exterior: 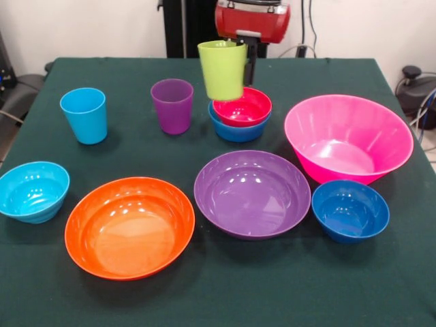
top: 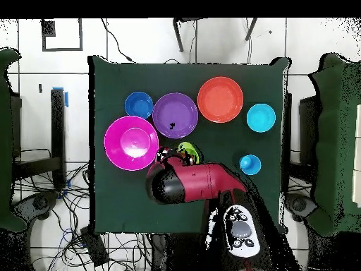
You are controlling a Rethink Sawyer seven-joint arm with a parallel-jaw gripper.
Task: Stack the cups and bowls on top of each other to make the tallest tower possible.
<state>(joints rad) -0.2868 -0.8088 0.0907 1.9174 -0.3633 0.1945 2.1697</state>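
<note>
Bowls fill the near side of the dark green table (exterior: 225, 300): a wide orange bowl (exterior: 129, 227) and a wide purple bowl (exterior: 252, 193) in front, a small cyan bowl (exterior: 33, 191) at the left edge and a small dark blue bowl (exterior: 350, 210) to the right. Behind the dark blue one sits the big pink bowl (exterior: 348, 137), level on the table. Farther back a light blue cup (exterior: 84, 114) and a purple cup (exterior: 172, 105) stand upright, well apart, mouths up. Beside the purple cup a red bowl (exterior: 242, 107) rests nested in a blue bowl (exterior: 237, 129). Just above their left rim hangs the lime green cup (exterior: 222, 69), mouth up, its long axis close to vertical. The gripper (exterior: 243, 53) of the red arm (exterior: 252, 20) is clamped on the cup's right rim, one finger (exterior: 250, 65) dark against the outer wall. Seen from above, the arm covers most of the stack; only a sliver of green cup shows.
</note>
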